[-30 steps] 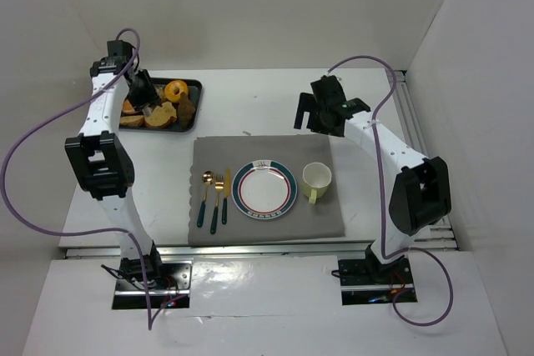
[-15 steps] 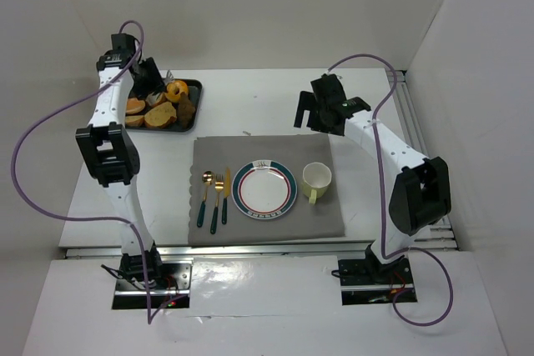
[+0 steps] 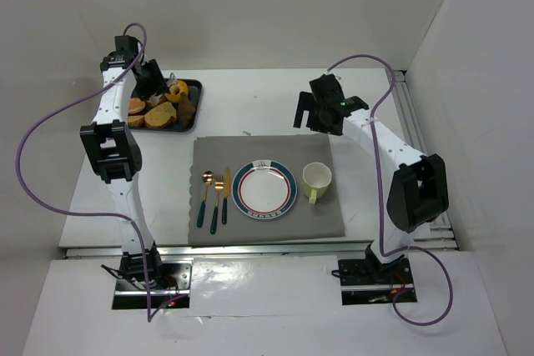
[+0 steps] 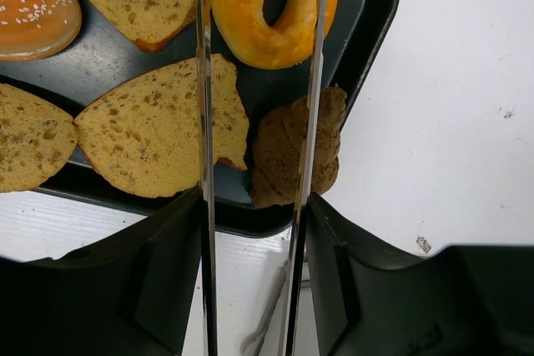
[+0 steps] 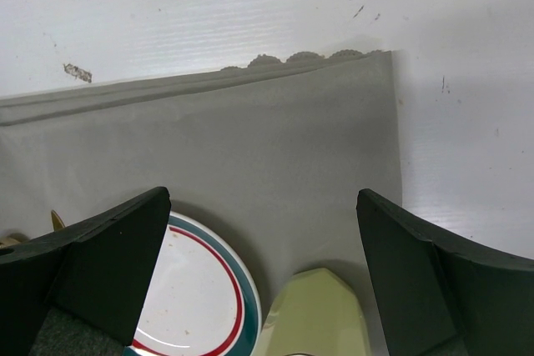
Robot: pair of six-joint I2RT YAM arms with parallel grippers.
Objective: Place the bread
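step in hand, as i read it: picking a piece off the black tray (image 4: pixel 380 14), which sits at 10 o'clock from the plate (image 3: pixel 264 193) in the top view. nothing has reached the plate yet.

the left gripper (image 3: pixel 156 81) hangs over the tray's far end. in its wrist view the two thin metal fingers (image 4: pixel 205 122) stand parted by roughly a donut's width. the glazed donut (image 4: pixel 242 22) lies between them at 12 o'clock, and the right finger crosses its edge. the tips run out of frame, so i cannot tell whether they pinch it or merely straddle it.

the nearest bread slice (image 4: pixel 150 135) lies at 9 o'clock, its corner reaching under the left finger. a dark brown roll (image 4: pixel 279 152) sits between the fingers at 6 o'clock of the donut, with a seeded bun (image 4: pixel 33 6) at the far left.

the right gripper (image 5: pixel 264 214) hovers over the grey placemat (image 5: pixel 250 139), fingers spread wide and empty. the pale green cup (image 3: pixel 316 178) stands at 3 o'clock of the plate.

next move calls for a confirmed hold on one piece, a straight lift clear of the tray rim, then a carry toward 4 o'clock to the plate centre.
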